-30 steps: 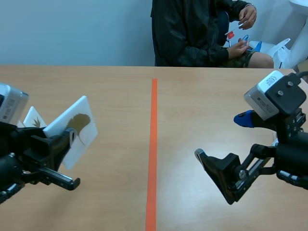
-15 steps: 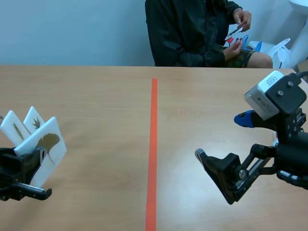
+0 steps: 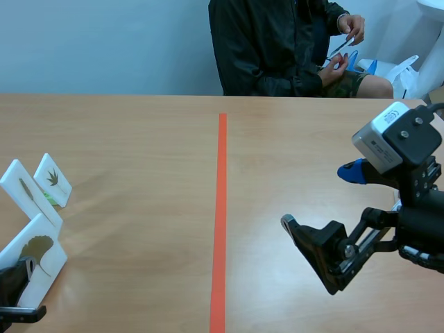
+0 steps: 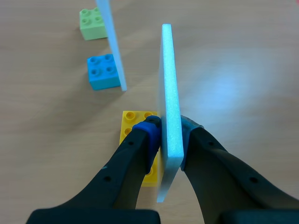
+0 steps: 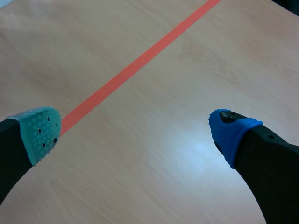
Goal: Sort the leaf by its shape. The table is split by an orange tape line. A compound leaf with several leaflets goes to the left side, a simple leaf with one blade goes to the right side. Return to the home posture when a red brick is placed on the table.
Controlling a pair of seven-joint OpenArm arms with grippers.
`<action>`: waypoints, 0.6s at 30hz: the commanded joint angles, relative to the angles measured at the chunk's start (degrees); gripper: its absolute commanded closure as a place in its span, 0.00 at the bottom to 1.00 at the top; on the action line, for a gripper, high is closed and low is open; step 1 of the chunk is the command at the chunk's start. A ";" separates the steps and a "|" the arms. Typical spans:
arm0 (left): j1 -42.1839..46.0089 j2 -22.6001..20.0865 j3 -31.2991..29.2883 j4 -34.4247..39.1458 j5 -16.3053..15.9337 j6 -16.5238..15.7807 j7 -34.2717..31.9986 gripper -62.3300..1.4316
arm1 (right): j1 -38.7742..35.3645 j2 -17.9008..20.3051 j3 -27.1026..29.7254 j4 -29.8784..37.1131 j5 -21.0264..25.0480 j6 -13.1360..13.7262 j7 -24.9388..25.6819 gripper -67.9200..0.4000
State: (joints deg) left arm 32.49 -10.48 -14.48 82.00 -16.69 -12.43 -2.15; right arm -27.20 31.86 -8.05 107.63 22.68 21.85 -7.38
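A white card (image 3: 36, 254) with a brown fan-shaped single-blade leaf stands at the table's front left, left of the orange tape line (image 3: 220, 208). My left gripper (image 3: 21, 295) is shut on it. In the left wrist view the card (image 4: 169, 88) is edge-on, pinched between the fingers of that gripper (image 4: 170, 137), just over a yellow brick (image 4: 134, 140). My right gripper (image 3: 316, 198) hangs open and empty over the right half. The right wrist view shows its own gripper (image 5: 135, 133) above bare table near the tape line (image 5: 140, 60).
Two more leaf cards (image 3: 21, 191) (image 3: 53, 179) stand behind the held one, on a blue brick (image 4: 103, 71) and a green brick (image 4: 93, 23). A person (image 3: 277, 41) sits across the table, handling a small object.
My left arm has carried the card down and to the left, from mid-left of the table to the front left corner beside the other two cards. The right arm stayed still.
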 commanded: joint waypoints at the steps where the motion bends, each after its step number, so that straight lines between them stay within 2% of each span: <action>1: -1.03 0.15 -0.68 0.28 -0.79 -0.02 -1.07 0.92 | 0.70 0.02 0.11 0.13 0.42 -0.02 0.70 0.00; 7: -3.67 0.15 -0.70 -4.37 -0.76 0.52 -1.31 0.91 | 0.70 0.02 0.11 0.13 0.42 -0.02 0.70 0.00; 9: -4.31 0.13 -0.70 -5.29 -0.74 0.55 -1.53 0.87 | 0.70 0.02 0.11 0.13 0.39 -0.02 0.70 0.00; 13: -4.74 0.13 -0.72 -5.77 -0.72 0.79 -1.51 0.71 | 0.70 0.02 0.11 0.13 0.42 -0.02 0.68 0.00; 18: -4.70 0.13 -1.36 -5.77 -0.70 0.79 -1.46 0.37 | 0.70 0.02 0.11 0.13 0.42 -0.02 0.68 0.00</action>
State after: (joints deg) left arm 27.64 -10.46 -14.79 75.31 -16.99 -11.73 -2.87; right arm -27.20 31.77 -8.05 107.63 22.68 21.85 -7.38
